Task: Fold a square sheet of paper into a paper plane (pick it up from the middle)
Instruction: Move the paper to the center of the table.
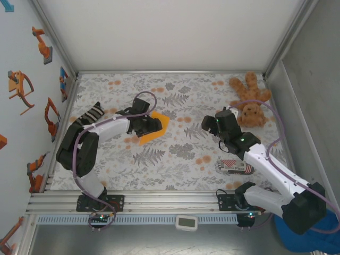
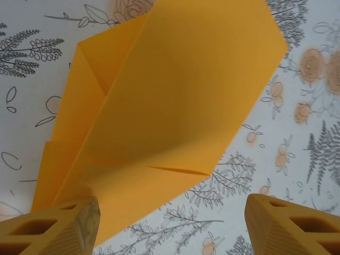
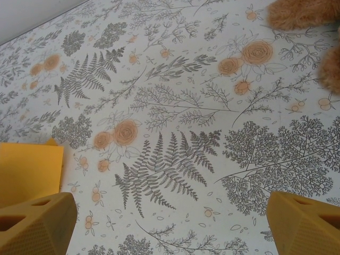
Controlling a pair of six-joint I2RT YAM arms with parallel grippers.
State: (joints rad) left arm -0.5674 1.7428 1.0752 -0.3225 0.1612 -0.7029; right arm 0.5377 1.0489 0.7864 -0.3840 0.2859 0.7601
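Observation:
The bright-orange sheet of paper (image 1: 162, 123) lies on the floral tablecloth left of centre, partly folded, with creased flaps overlapping. In the left wrist view the paper (image 2: 175, 95) shows a folded flap at the left and a slit-like fold edge near its lower corner. My left gripper (image 1: 150, 126) hovers over the paper's near edge and is open (image 2: 172, 215); its left finger (image 2: 58, 228) overlaps the paper's corner and the right finger is over bare cloth. My right gripper (image 1: 213, 126) is open (image 3: 170, 223) over bare cloth to the right, and the paper's corner (image 3: 26, 170) shows at its left.
A brown plush teddy (image 1: 248, 101) sits at the back right, its fur (image 3: 303, 13) showing in the right wrist view. A red-and-white striped packet (image 1: 236, 166) lies near the front right beside the right arm. Enclosure walls surround the table (image 1: 175, 159).

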